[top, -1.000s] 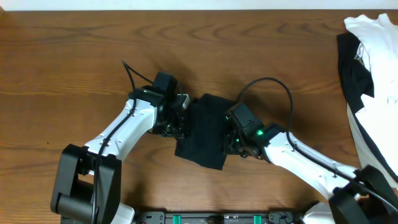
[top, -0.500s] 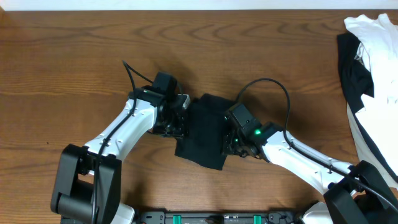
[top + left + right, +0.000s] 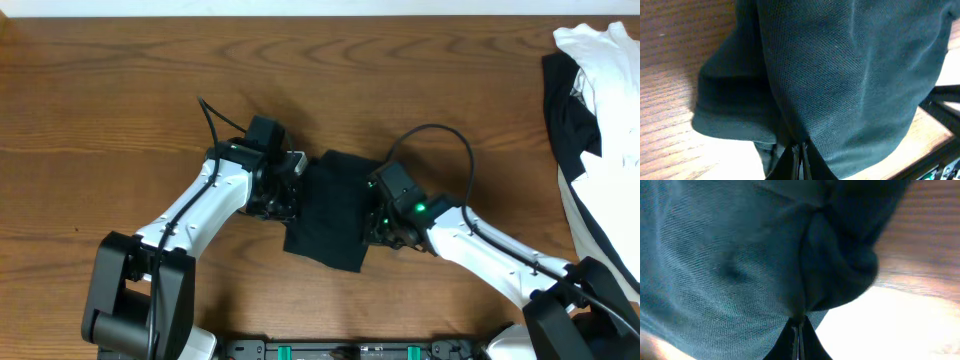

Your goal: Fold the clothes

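- Brown wood-grain table [image 3: 120, 80] spreads under both my arms in the overhead view.
- A black T-shirt [image 3: 330, 215] lies in a small folded bundle near the table's middle, between my two wrists.
- My left gripper [image 3: 292, 192] sits at the bundle's left edge. The left wrist view shows its fingers pressed together, pinching a crease of the dark cloth [image 3: 840, 75].
- My right gripper [image 3: 372, 226] sits at the right edge, fingers likewise closed on a bunched fold [image 3: 840, 255].
- A pile of black and white clothes [image 3: 595, 120] lies at the far right edge, well apart.
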